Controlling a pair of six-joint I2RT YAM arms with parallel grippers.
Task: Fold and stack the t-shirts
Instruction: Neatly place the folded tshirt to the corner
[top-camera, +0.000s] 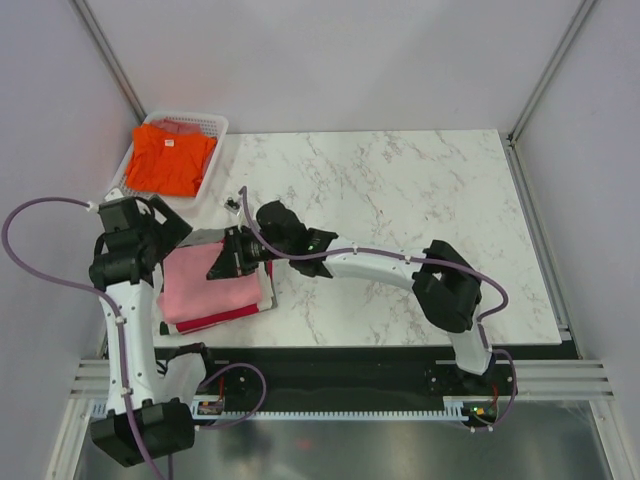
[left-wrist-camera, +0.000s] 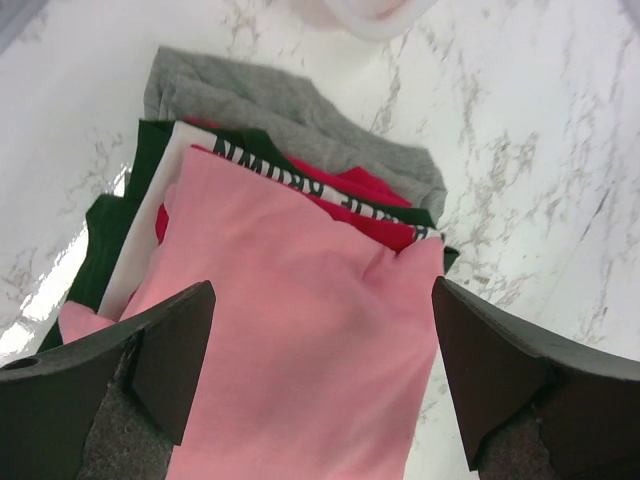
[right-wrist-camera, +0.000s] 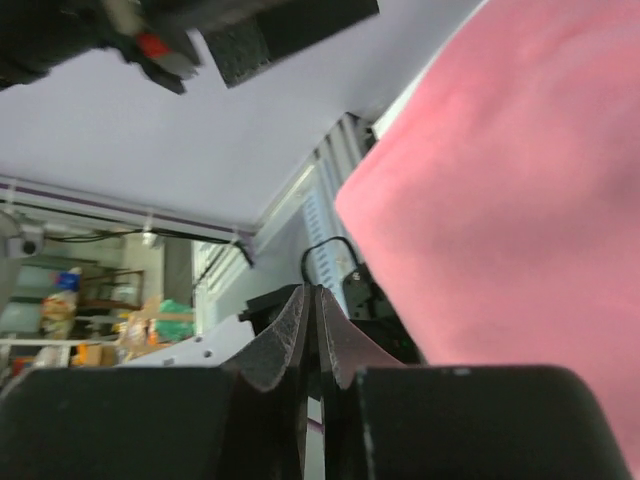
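A stack of folded t-shirts lies at the table's left, with the light pink t-shirt (top-camera: 208, 285) on top and the crimson one (top-camera: 240, 314) showing under it. In the left wrist view the pink t-shirt (left-wrist-camera: 300, 340) covers red (left-wrist-camera: 375, 225), white lettered, green and grey (left-wrist-camera: 290, 110) layers. My left gripper (left-wrist-camera: 320, 300) is open and hovers well above the pink t-shirt; it also shows in the top view (top-camera: 172, 232). My right gripper (top-camera: 222, 262) is above the pink t-shirt. Its fingers (right-wrist-camera: 300, 320) are pressed together with no cloth seen between them, and the pink t-shirt (right-wrist-camera: 510, 180) is below them. An orange t-shirt (top-camera: 170, 160) lies in the basket.
The white mesh basket (top-camera: 215, 124) stands at the table's far left corner; its rim shows in the left wrist view (left-wrist-camera: 370, 15). A small dark part of my right gripper shows against the marble near the basket. The marble table (top-camera: 420, 210) stretches to the right.
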